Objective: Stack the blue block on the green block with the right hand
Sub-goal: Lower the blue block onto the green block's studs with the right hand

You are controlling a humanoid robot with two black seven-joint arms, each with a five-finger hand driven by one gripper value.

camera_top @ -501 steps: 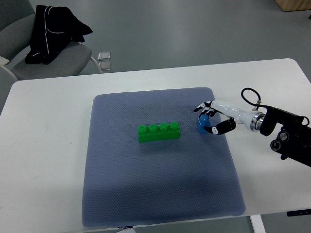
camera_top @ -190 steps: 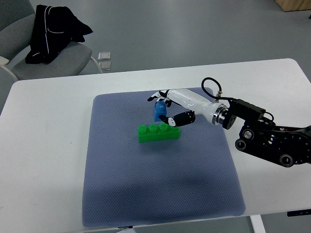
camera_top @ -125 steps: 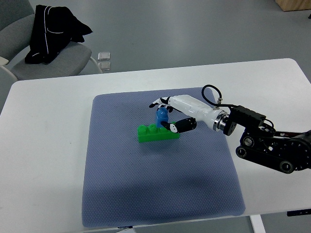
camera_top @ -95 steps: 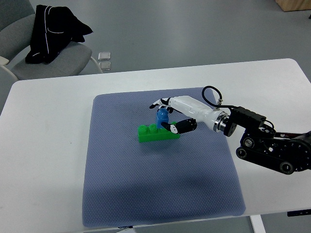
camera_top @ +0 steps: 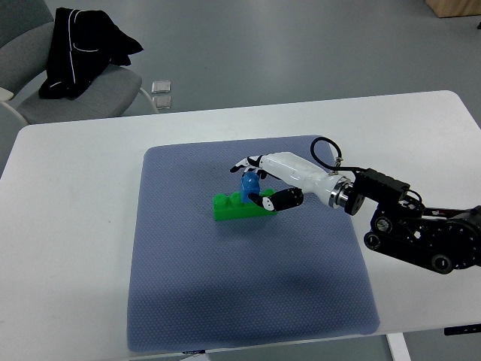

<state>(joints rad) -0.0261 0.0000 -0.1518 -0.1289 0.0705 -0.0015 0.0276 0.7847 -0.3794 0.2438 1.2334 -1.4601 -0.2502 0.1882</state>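
- Right hand (camera_top: 259,180) and its arm span the mat's (camera_top: 188,301) right half, blocking approach to the green block (camera_top: 233,207) from that side.
- Blue block (camera_top: 250,184) appears seated on the green block, covering its third stud from the left; 2 left studs bare.
- Mat left of and below the blocks is open.

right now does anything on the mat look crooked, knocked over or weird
Nothing stands out. The green block lies flat on the mat, and the right hand holds the blue block over its right part; whether the two blocks touch I cannot tell.
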